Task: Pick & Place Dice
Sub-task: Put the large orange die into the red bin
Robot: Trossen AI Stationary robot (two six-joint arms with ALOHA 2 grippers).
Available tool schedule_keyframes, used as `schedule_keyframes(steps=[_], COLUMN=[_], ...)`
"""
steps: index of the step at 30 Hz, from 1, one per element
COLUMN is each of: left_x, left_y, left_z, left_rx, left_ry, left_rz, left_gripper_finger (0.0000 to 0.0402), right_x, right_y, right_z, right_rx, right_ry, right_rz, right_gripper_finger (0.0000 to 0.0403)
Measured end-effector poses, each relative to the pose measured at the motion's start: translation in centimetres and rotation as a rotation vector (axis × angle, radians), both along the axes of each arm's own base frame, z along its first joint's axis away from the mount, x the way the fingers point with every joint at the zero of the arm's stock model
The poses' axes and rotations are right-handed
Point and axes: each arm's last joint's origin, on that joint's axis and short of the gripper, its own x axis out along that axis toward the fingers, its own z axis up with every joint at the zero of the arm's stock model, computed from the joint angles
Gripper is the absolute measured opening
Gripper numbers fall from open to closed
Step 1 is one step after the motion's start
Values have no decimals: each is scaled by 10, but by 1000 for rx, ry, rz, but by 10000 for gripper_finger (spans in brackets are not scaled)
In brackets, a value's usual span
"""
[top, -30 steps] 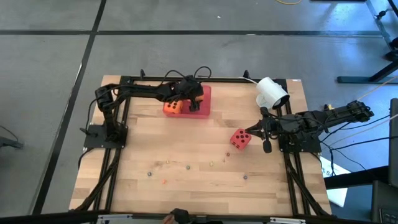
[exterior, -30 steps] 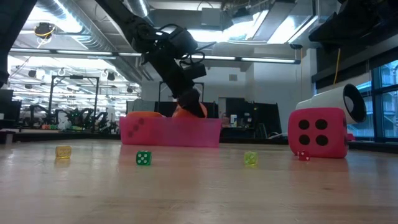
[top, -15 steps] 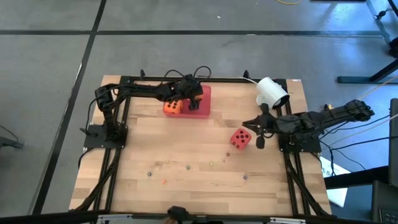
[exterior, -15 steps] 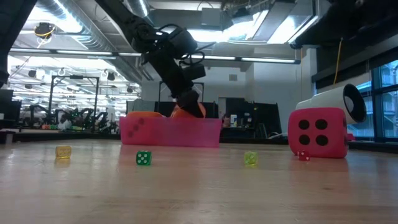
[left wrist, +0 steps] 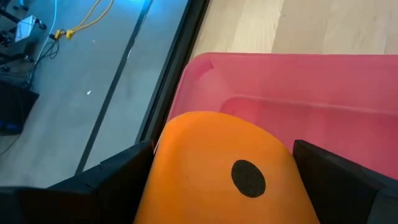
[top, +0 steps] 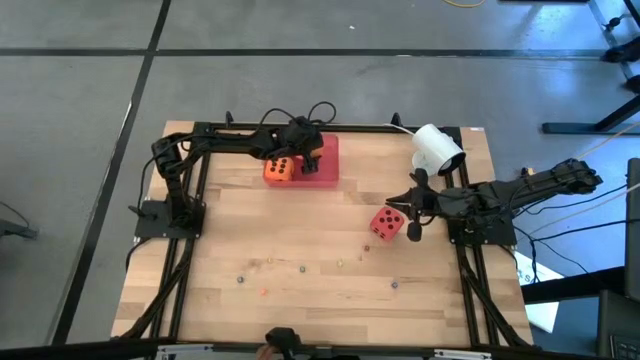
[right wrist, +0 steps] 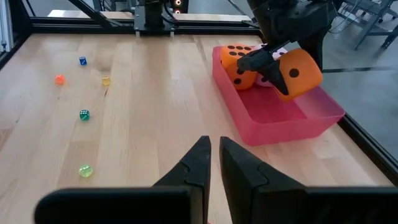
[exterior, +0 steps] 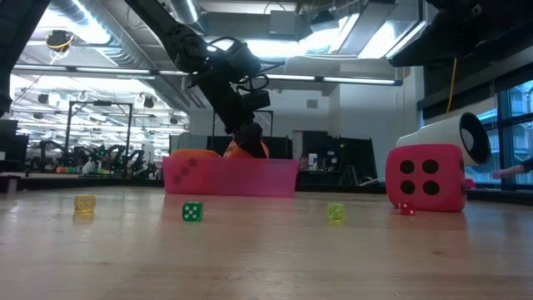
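Our left gripper point(right wrist: 273, 68) has its jaws wide around an orange die point(left wrist: 221, 171), hanging over the red tray point(right wrist: 273, 127). We let go from here, clear of the other orange die point(right wrist: 236, 62). Right gripper point(top: 414, 218) shut, empty; red die point(top: 387, 223) just beside its jaws.

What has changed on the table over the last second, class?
The right gripper has shifted a little beside the red die, fingers shut and empty. The left gripper has stayed over the red tray, holding an orange die. The dice have not moved.
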Motion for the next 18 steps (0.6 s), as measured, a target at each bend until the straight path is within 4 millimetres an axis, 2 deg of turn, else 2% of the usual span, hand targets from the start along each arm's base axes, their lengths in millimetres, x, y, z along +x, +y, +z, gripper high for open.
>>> schedule_keyframes(steps=[5, 10, 18], left_x=[0, -1, -2], left_y=[0, 1, -1], left_z=[0, 0, -3], left_rx=[-3, 6, 11], left_ry=[-5, -9, 54], left_rz=[12, 77, 44], left_gripper_finger=[361, 381, 399], right_x=[0, 0, 0], right_y=[0, 0, 0], right_z=[0, 0, 0], right_rx=[0, 0, 1], right_ry=[0, 0, 0], right_rz=[0, 0, 3], right_gripper_finger=[36, 36, 36])
